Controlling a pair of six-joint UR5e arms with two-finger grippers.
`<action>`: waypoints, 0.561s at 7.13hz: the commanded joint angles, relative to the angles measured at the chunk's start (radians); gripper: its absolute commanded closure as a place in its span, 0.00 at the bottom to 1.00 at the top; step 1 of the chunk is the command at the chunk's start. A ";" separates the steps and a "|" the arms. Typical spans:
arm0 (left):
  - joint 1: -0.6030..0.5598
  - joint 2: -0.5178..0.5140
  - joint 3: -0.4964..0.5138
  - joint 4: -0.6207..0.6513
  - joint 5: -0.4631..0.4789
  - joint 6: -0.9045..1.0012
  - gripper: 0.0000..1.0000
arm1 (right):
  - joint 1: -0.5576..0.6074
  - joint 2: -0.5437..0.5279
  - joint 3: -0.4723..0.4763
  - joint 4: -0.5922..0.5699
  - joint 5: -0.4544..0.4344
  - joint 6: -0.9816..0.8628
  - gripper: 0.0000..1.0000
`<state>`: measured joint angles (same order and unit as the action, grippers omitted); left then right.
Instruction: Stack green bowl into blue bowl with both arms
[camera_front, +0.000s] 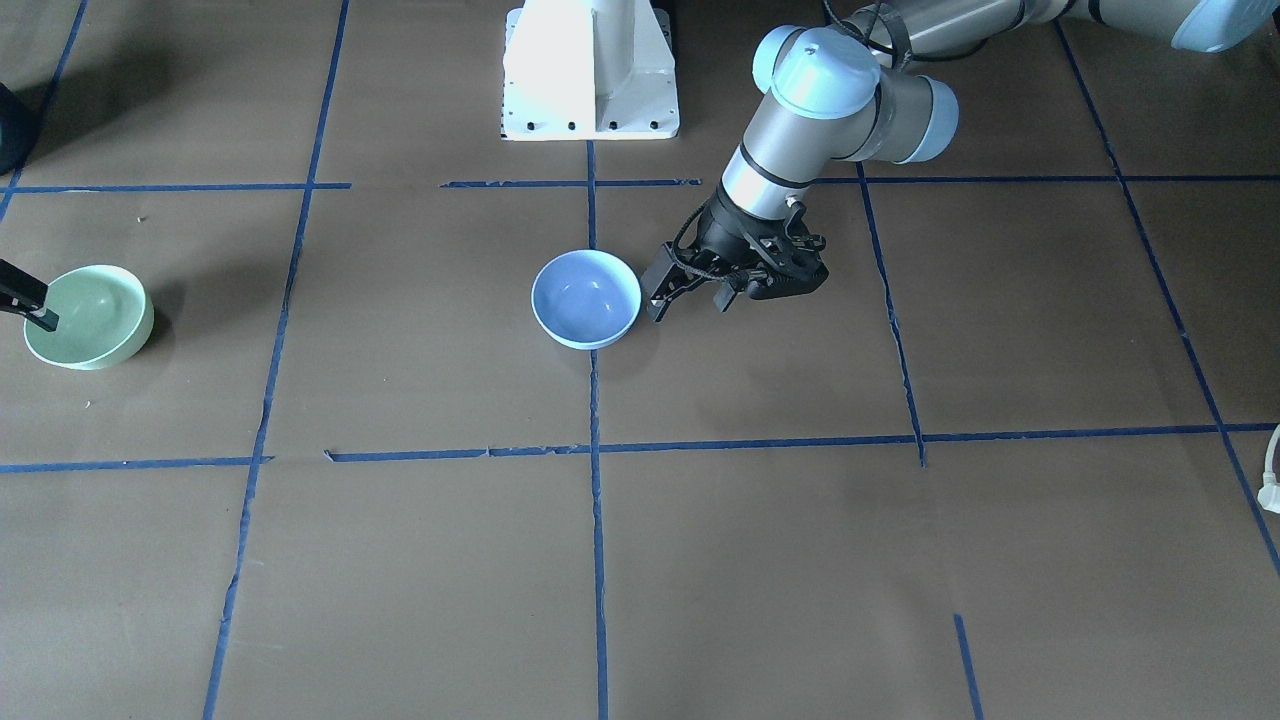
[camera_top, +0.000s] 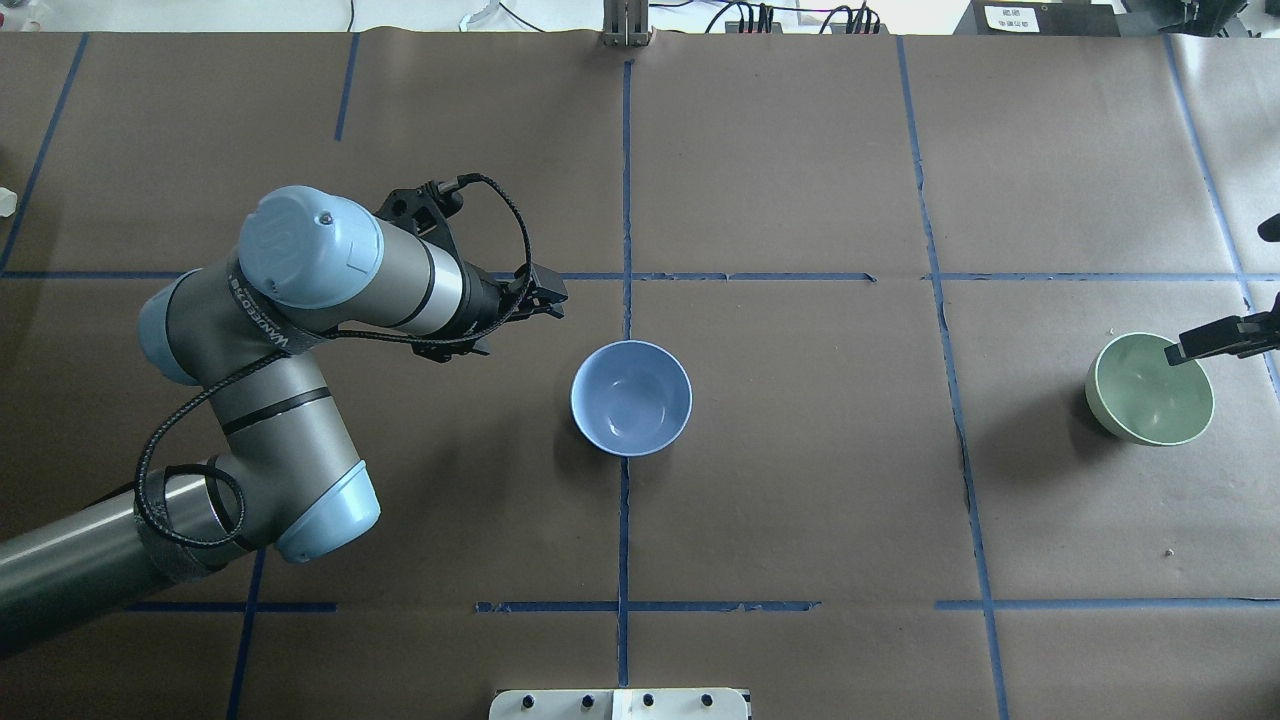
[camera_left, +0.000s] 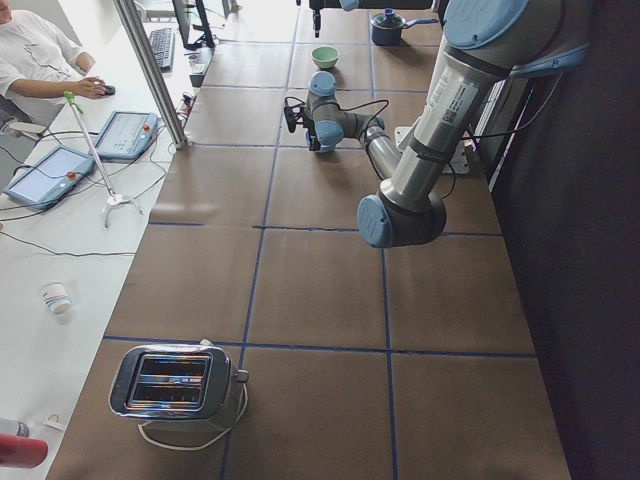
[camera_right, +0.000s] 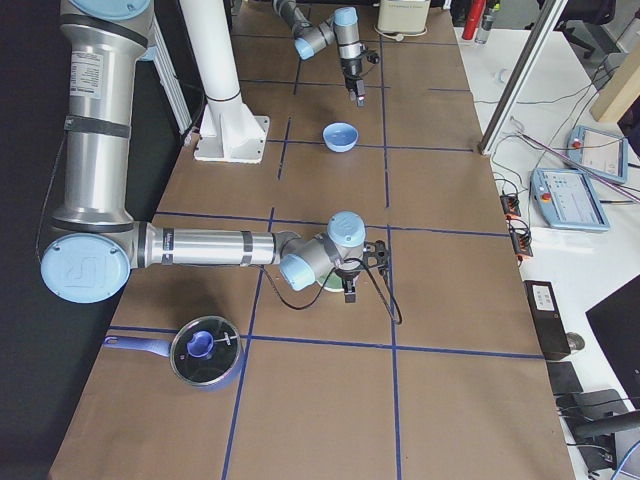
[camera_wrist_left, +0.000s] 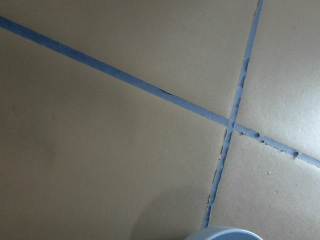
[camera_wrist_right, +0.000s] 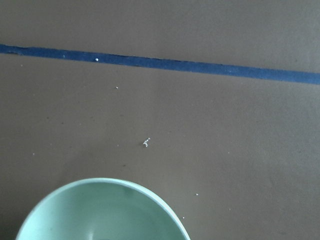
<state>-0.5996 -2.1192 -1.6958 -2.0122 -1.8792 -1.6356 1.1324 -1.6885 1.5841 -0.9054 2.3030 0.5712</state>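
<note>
The left fingers (camera_front: 690, 288) stood apart and empty, low over the counter (camera_top: 800, 450). The blue bowl (camera_top: 630, 398) sat just beside their tips, untouched. One of the right fingers (camera_top: 1200, 348) reached over the rim of the green bowl (camera_top: 1150, 395). They were not gripping it. The bowls lay well apart.

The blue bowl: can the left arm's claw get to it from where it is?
Probably yes. The left claw hangs open right beside the blue bowl, nothing stands between them, and the bowl is empty.
</note>
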 joint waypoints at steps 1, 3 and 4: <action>-0.002 0.002 -0.002 0.001 0.000 -0.001 0.00 | -0.039 0.000 -0.041 0.048 0.000 0.041 0.19; -0.002 0.004 -0.002 0.001 0.000 -0.001 0.00 | -0.040 -0.005 -0.061 0.083 0.003 0.030 0.72; -0.002 0.004 -0.002 0.001 -0.001 -0.001 0.00 | -0.039 -0.016 -0.059 0.086 0.004 0.024 0.95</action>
<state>-0.6012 -2.1159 -1.6977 -2.0111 -1.8795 -1.6367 1.0936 -1.6949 1.5269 -0.8288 2.3050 0.6019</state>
